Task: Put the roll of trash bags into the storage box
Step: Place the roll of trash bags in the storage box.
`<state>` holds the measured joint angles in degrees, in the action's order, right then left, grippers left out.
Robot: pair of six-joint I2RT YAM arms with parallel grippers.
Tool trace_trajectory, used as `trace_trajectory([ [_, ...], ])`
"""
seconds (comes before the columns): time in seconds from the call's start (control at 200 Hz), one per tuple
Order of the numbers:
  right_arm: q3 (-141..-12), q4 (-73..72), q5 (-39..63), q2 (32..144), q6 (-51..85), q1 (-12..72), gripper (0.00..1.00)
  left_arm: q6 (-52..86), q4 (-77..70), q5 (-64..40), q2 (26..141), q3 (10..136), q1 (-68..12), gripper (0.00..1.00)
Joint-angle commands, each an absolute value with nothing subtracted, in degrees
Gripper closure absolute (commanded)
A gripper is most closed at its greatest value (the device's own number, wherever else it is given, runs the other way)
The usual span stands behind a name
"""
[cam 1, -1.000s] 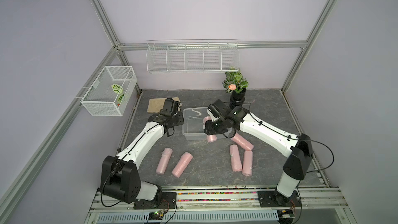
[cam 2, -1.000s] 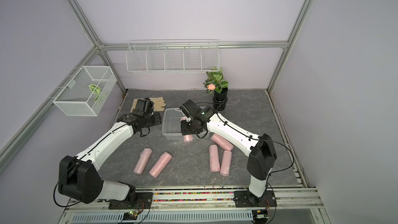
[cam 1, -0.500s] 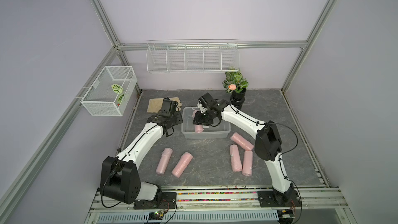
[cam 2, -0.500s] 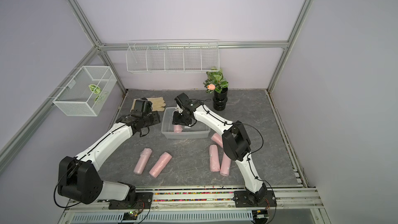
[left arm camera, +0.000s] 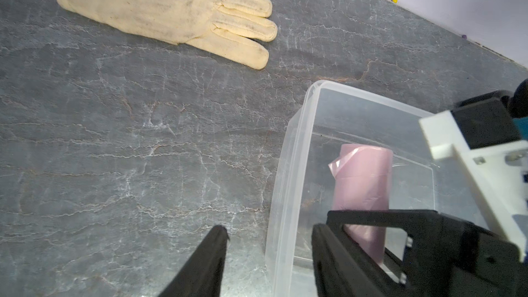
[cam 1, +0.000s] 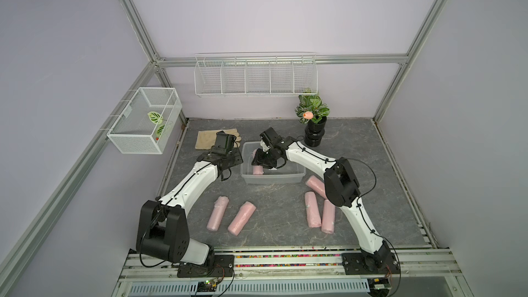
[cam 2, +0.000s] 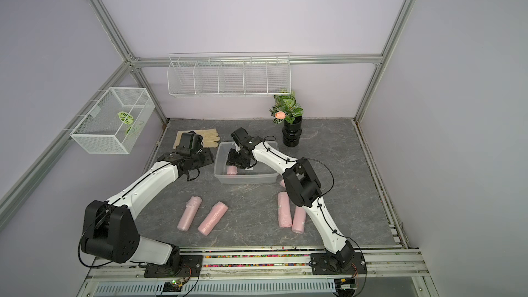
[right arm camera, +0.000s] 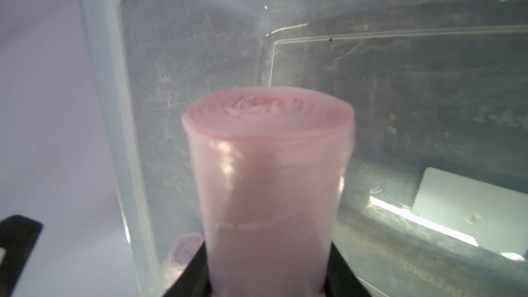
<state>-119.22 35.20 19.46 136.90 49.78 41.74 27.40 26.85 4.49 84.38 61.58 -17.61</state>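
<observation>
Grey marbled tabletop [cam 1: 274, 224] carries the clear rectangular plastic storage box [left arm camera: 288, 144]. Inside it, the right gripper [cam 1: 261, 163] pinches the pink roll of trash bags [right arm camera: 268, 167]. Best lower it fully before releasing. The left gripper [left arm camera: 268, 228] stands spread astride the box wall.

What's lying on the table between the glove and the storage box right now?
Nothing: only bare grey tabletop separates the glove from the storage box, as the left wrist view shows clearly.

Faint embossed lettering on storage box [right arm camera: 428, 95] floor, blurred, unreadable
</observation>
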Motion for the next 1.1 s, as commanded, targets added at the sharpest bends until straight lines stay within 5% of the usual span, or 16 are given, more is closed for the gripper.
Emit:
trace_trajectory([
  [0.0,-121.2,30.9,20.9,137.5,53.3,41.0,0.58,29.0,25.1,3.2,85.4,61.0,-16.8,0.47],
  [0.825,-130.8,34.8,21.0,147.7,56.4,41.9,0.57,30.0,20.0,-4.6,92.5,60.3,-15.6,0.48],
  [1.095,-130.9,34.1,21.4,148.3,57.0,42.3,0.47,29.9,19.5,-6.6,93.2,60.0,-15.5,0.49],
])
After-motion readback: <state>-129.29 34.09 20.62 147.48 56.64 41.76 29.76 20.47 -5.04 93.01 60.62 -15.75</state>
